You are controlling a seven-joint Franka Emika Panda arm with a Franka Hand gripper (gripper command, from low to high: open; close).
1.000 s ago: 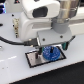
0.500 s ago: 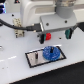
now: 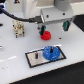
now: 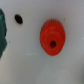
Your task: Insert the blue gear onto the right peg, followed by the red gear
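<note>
Hand (image 3: 56, 25) hangs open above red gear (image 3: 46, 35), clear of plate (image 3: 33, 58).

bright white table (image 3: 15, 60), blurred backdrop

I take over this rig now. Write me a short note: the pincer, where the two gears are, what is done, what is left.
Pincer: open and empty, hanging above the red gear.
Blue gear: lies on the plate, toward the exterior view's right; it appears to be on its peg.
Red gear: lies flat on the white table, behind the plate.
Done: blue gear.
Left: grasp the red gear and put it onto the plate's other, empty peg.
</note>
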